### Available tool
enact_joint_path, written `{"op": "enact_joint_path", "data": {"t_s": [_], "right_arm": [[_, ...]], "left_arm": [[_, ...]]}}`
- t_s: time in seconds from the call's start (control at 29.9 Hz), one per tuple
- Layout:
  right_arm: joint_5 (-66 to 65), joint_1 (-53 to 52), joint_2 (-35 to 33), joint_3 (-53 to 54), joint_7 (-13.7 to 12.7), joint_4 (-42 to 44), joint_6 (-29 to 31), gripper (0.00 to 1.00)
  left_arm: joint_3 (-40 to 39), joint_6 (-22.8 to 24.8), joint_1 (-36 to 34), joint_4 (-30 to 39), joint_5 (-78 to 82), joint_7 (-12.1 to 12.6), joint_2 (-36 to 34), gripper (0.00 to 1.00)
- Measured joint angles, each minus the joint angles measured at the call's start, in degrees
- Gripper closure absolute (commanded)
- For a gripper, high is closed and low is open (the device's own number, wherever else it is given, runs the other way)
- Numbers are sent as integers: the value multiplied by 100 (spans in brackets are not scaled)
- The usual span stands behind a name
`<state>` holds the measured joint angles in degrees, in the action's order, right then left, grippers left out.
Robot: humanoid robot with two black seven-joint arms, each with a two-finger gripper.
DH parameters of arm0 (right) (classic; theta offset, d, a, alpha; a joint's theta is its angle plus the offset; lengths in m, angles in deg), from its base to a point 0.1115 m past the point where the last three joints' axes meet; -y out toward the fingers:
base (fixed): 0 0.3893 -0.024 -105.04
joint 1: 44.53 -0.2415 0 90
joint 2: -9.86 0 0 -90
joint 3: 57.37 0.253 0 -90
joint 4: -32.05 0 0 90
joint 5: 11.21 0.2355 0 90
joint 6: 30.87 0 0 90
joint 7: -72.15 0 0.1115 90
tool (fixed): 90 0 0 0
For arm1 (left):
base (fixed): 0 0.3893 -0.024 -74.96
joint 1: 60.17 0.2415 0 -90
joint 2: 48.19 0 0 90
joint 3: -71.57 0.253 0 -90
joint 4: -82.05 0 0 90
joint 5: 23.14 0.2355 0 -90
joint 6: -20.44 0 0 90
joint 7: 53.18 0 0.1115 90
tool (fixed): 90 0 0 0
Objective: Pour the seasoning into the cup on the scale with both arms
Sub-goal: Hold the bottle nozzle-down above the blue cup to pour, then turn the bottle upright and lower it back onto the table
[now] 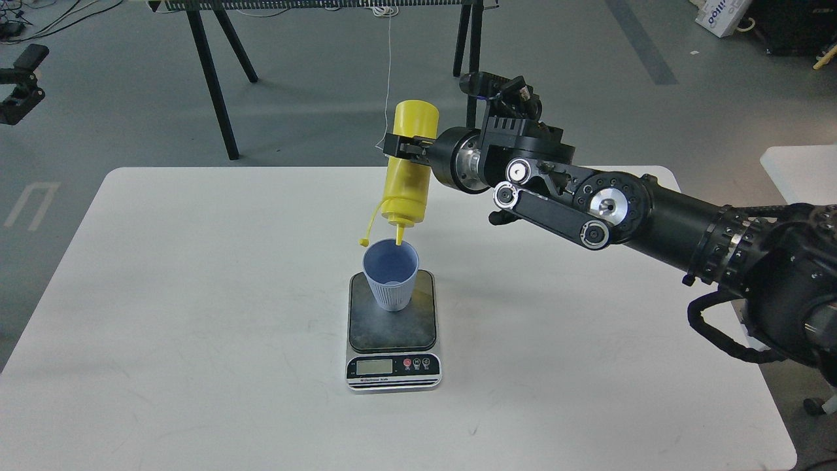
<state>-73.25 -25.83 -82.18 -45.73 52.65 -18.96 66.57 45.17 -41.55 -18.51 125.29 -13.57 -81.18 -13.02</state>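
Note:
My right gripper [407, 148] is shut on the yellow seasoning bottle [409, 171] and holds it upside down above the cup. The nozzle tip points into the mouth of the pale blue ribbed cup [391, 273]. The small cap dangles on its tether [367, 230] left of the nozzle. The cup stands upright on the dark platform of the scale [392, 327], whose display and buttons face me. My left gripper just shows at the far left edge.
The scale sits mid-table on a white table [196, 314]. Black stand legs [216, 85] rise from the floor behind the table. A second white surface [801, 170] shows at the right edge.

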Motion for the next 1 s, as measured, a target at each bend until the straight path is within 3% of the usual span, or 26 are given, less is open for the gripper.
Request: {"op": "enact_joint_path", "data": {"t_s": [0.27,0.4,0.7,1.0], "right_arm": [[58,12,101,177,-3,47,-92,89],[492,3,117,1224,-48,56,-148,89],[3039,166,-665,3888,-238,29,-105,89],[6044,2339,-1794,6446,-828,-214,667,89]], "left_arm": [[-24,0,6,1,1,0,15,1],[-24,-1,8,5,1,0,-7,1],[-24,-1,-96,82,29,0,-413,1],[-9,-1,-107,97,38,0,-654,1]]}}
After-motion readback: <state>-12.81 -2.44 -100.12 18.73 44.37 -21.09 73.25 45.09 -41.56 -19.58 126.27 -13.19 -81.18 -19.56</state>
